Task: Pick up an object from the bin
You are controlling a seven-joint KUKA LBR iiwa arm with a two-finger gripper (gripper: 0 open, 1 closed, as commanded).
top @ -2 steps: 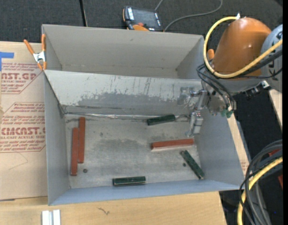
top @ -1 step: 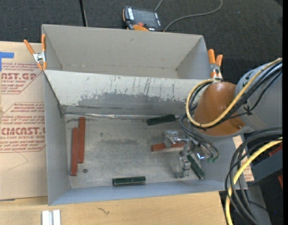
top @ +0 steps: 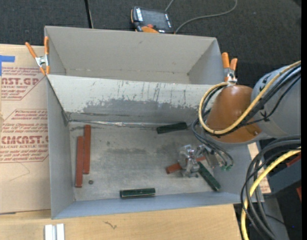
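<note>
I am looking down into a grey metal bin [top: 124, 100], its sloped walls scuffed and streaked and its floor dull and flat. My tool [top: 190, 163], a cluster of bare shiny metal parts, is sitting low over the floor in the right front part of the bin. I cannot tell whether it is open or closed, and I am seeing nothing clearly gripped in it.

The nearest thing is a red-brown stick, lying on the floor and running under the tool, with one end sticking out on its left. On the tool's other side a dark green stick [top: 210, 180] is lying slanted, running towards the right front corner, with its upper end passing under the tool's metalwork.

Room is tight here. The right wall and front wall are both near, and the rounded, glossy orange cover [top: 232, 115] on the wrist, looped with yellow and black cables [top: 201, 115], is hanging over the right rim.

The rest of the floor is lying more open. A second dark green bar [top: 171, 128] is resting along the foot of the back wall, apart from the tool. A third green bar [top: 137, 193] is lying parallel to the front wall and just beside it. Well apart, near the left wall, two long red-brown sticks [top: 86, 149] are lying side by side lengthwise, touching or nearly so.
</note>
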